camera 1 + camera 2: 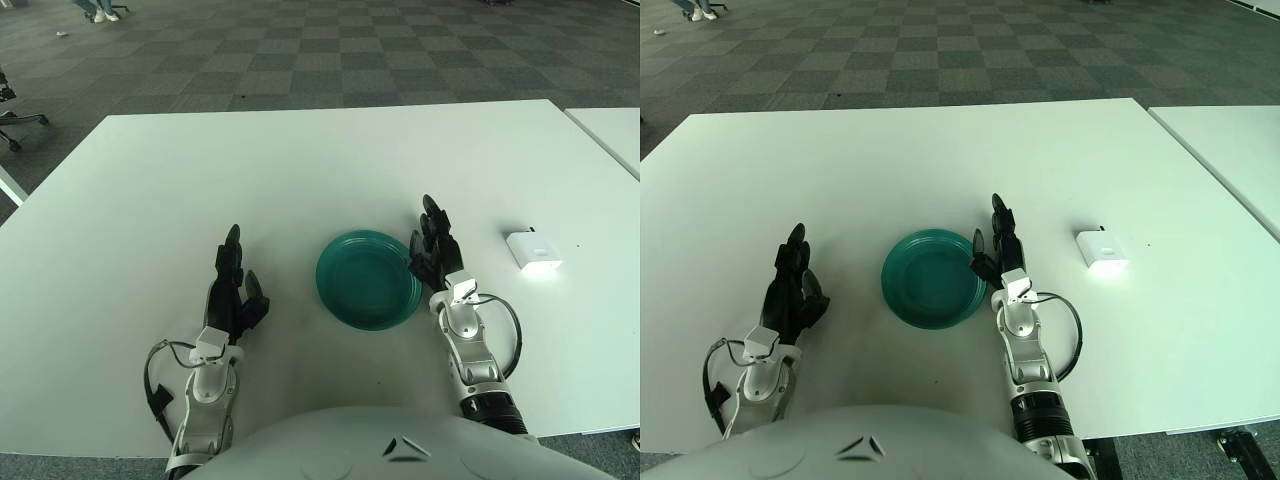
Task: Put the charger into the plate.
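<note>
White table (300, 170), nothing yet done. Teal plate (368, 278) bare at centre. Right hand (434, 246) just beside its rim, fingers loose, holding nothing; left hand (233, 290) likewise, left of plate. Charger (533, 250) untouched, well right of plate.

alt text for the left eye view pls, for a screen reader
A small white rectangular charger lies on a white table, apart from and to the right of an empty round teal plate. The robot's right hand, black fingers open, shows at the plate's right edge; its left hand, also open, shows left of the plate.
</note>
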You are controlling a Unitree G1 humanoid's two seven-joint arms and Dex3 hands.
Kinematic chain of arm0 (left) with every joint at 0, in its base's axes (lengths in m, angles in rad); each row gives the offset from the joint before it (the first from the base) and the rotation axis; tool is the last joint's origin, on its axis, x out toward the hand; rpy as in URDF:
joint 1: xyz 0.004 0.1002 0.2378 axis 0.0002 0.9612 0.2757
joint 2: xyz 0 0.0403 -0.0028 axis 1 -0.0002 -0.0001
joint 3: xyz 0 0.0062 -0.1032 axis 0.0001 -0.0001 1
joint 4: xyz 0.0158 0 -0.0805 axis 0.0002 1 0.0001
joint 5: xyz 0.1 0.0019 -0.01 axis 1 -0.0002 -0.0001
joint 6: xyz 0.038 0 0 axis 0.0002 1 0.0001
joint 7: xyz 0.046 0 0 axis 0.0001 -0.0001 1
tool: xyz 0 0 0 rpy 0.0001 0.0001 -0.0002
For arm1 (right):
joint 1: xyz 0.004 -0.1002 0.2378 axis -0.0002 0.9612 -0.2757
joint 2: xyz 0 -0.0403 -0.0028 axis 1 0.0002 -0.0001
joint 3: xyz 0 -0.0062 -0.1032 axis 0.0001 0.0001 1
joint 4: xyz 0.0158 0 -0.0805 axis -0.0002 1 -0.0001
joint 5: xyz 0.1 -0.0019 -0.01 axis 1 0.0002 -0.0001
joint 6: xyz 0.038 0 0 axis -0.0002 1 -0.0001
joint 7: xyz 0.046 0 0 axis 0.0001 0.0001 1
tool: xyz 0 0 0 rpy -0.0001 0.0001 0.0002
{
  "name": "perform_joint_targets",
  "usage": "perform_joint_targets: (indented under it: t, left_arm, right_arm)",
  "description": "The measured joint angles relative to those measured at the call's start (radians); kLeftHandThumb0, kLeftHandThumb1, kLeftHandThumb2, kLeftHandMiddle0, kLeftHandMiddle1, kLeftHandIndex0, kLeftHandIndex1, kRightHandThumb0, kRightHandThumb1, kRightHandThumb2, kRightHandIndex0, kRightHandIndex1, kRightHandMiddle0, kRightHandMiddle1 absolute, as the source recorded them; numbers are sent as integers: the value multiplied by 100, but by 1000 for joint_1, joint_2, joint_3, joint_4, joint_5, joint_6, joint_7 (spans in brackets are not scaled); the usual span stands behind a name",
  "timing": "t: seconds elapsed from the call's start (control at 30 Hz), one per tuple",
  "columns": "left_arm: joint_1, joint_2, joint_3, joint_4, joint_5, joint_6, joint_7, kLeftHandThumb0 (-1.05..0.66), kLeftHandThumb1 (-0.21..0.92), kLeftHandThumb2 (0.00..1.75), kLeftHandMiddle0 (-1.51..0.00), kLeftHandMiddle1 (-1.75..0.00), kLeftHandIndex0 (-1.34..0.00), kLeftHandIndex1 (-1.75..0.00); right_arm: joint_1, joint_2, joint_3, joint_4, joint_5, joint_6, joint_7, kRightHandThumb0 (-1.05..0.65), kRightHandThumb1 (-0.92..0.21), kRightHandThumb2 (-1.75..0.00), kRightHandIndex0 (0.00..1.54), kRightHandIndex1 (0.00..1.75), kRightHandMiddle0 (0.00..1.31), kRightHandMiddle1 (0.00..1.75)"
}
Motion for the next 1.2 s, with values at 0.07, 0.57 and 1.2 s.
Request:
perform_joint_targets:
  t: [0.07,0.57,1.2]
  left_arm:
    - [0,0,-2,0,-2,0,-3,-86,92,101,-10,-1,0,-33]
    - [-5,-1,-3,-7,-7,-12,-12,-85,92,100,-12,-1,0,-43]
    - [-60,13,1,54,-26,7,-55,-81,92,96,-21,-3,0,-54]
  right_arm:
    - [3,-8,2,-7,-11,2,1,-80,-92,-85,8,0,0,24]
    - [59,-326,41,-70,-576,-99,-329,-86,-92,-56,20,3,0,51]
    - [-44,-692,-67,-373,-1020,0,-461,-88,-92,-73,28,4,0,57]
